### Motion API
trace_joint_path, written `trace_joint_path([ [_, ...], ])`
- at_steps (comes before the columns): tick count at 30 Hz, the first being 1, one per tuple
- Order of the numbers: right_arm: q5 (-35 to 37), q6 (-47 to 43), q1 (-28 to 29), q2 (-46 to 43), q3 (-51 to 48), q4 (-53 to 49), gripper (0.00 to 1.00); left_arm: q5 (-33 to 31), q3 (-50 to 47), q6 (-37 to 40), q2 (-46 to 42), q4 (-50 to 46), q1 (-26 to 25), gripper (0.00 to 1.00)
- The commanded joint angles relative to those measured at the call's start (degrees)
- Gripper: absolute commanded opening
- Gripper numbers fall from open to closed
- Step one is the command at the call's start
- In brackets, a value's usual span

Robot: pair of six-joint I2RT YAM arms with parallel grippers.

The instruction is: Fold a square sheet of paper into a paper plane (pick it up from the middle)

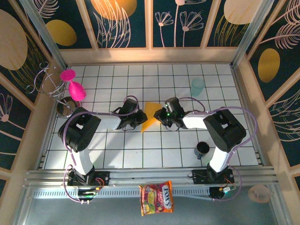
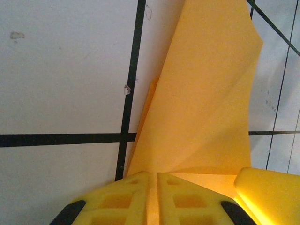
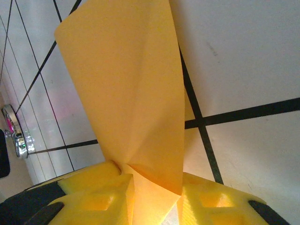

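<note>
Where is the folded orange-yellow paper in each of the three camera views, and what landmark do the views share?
Top external: the paper lies near the middle of the white table.
Left wrist: the paper takes up the centre-right, rising from the bottom edge.
Right wrist: the paper stands centre-left, rising from the bottom.
Shared landmark: the black grid lines on the table.

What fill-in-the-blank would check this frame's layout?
The left end effector is ___ on the folded orange paper.
The teal cup stands on the robot's ___ side.
The table tiles are ___ with black lines.
Missing: shut, right, white.
</note>
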Motion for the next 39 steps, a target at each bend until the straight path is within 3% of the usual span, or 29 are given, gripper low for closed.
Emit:
trace_joint_path([
  [1,-0.54,0.31,-0.19,-0.87,-0.44,2.09,0.29,-0.21,-2.37,-0.29,0.31,-6.66,0.51,0.16],
  [8,-0.28,-0.56,-0.92,-0.48,-0.85,3.62,0.23,-0.22,-1.85,0.32,-0.89,-7.10,0.75,0.17],
  [16,0.80,-1.80,-1.68,-2.29,-0.74,3.54,0.03,-2.22,-0.28,4.49,-5.81,-7.33,0.80,0.25],
  [20,2.67,-1.04,-1.89,-5.51,-1.76,3.07,0.02,-5.69,-0.65,9.65,-11.14,-7.11,0.11,0.31],
  [23,3.26,0.46,-2.36,-7.95,-3.05,3.46,0.02,-8.21,-2.07,13.20,-13.92,-4.54,-1.06,0.45],
  [28,1.09,3.28,-4.03,-10.46,-5.04,4.46,0.02,-9.44,-2.73,19.30,-14.50,1.58,-3.25,0.55],
  [39,-0.19,7.78,-7.22,-13.12,-6.65,3.41,0.01,-15.30,-3.49,34.11,-11.06,10.87,-10.18,0.62],
])
